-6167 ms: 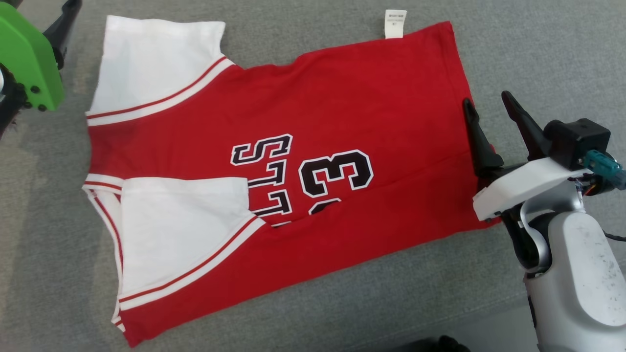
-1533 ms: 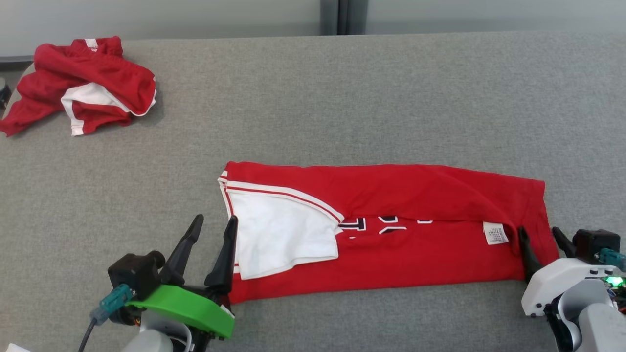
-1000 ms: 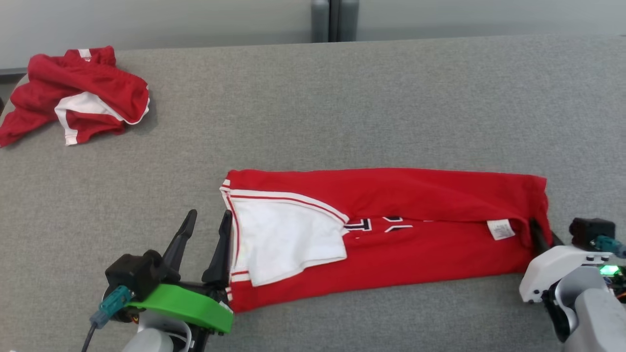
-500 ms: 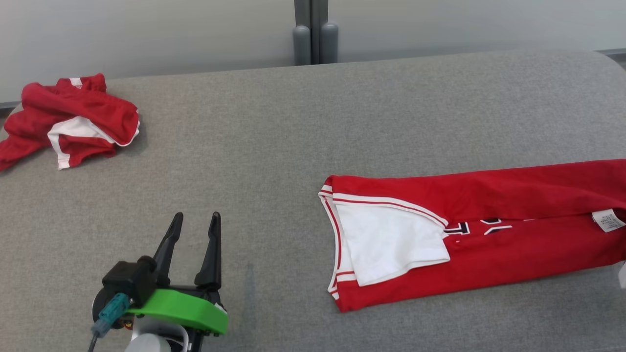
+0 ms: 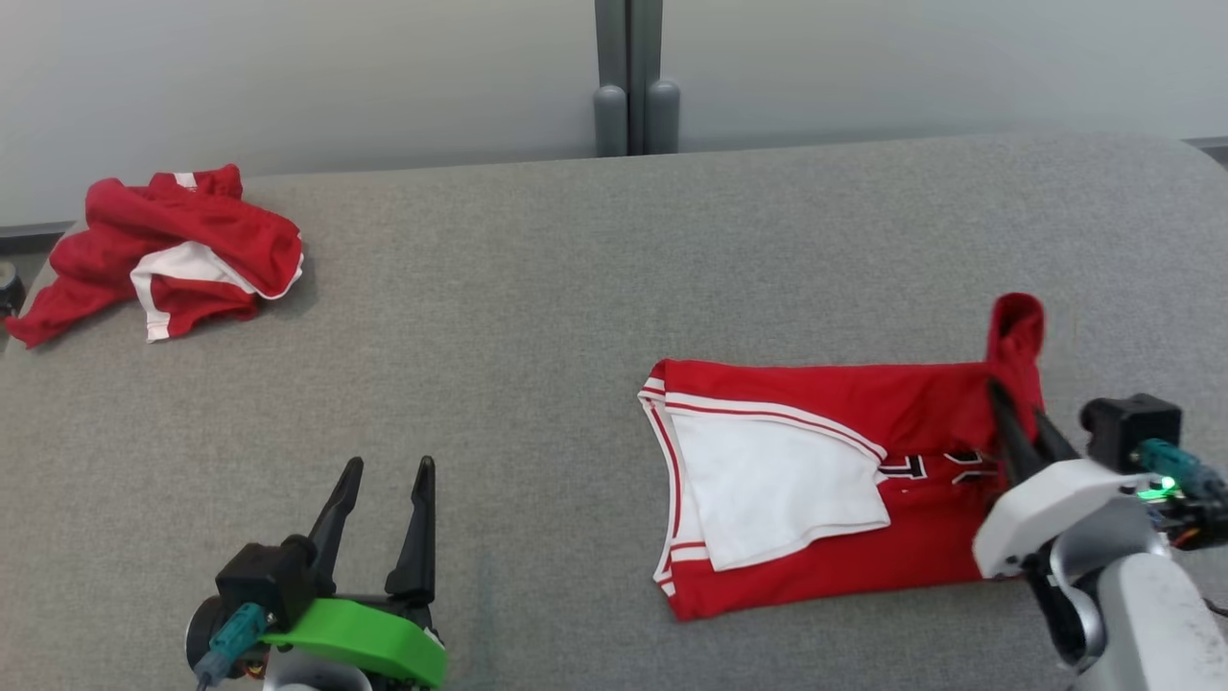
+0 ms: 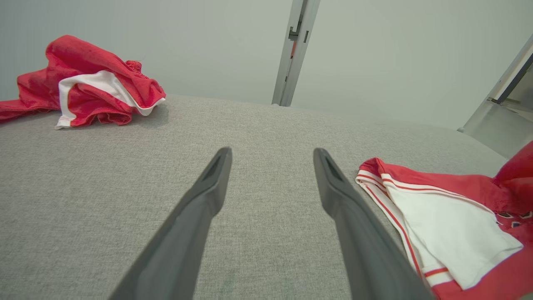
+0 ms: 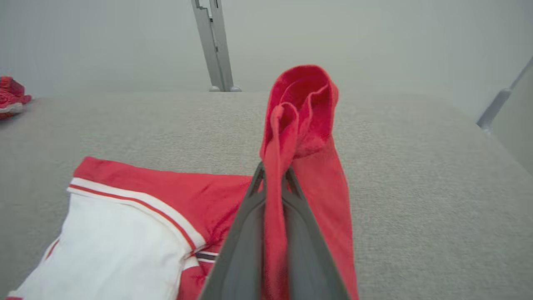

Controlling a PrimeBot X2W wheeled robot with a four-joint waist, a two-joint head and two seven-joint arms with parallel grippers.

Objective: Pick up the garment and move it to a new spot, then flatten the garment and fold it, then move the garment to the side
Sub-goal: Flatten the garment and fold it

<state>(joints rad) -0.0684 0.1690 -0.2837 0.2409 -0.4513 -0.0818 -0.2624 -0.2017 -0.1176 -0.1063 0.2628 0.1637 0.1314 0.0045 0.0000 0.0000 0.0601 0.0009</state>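
Note:
The garment is a red jersey with white sleeves, folded into a long strip on the grey table at the right. My right gripper is shut on its right end, which is lifted above the rest of the strip. A loop of red cloth stands up above the fingertips of the right gripper. My left gripper hovers open at the lower left, well apart from the jersey. In the left wrist view the left gripper holds nothing, and the garment lies to its right.
A second red and white garment lies crumpled at the table's far left corner, also seen as a heap. The grey table top ends at a pale wall with a metal post. The table's right corner is rounded.
The head camera has shifted. My right gripper has lifted the jersey's right end and carried it leftward, so the strip looks shorter. The left gripper stays open, now apart from the collar end.

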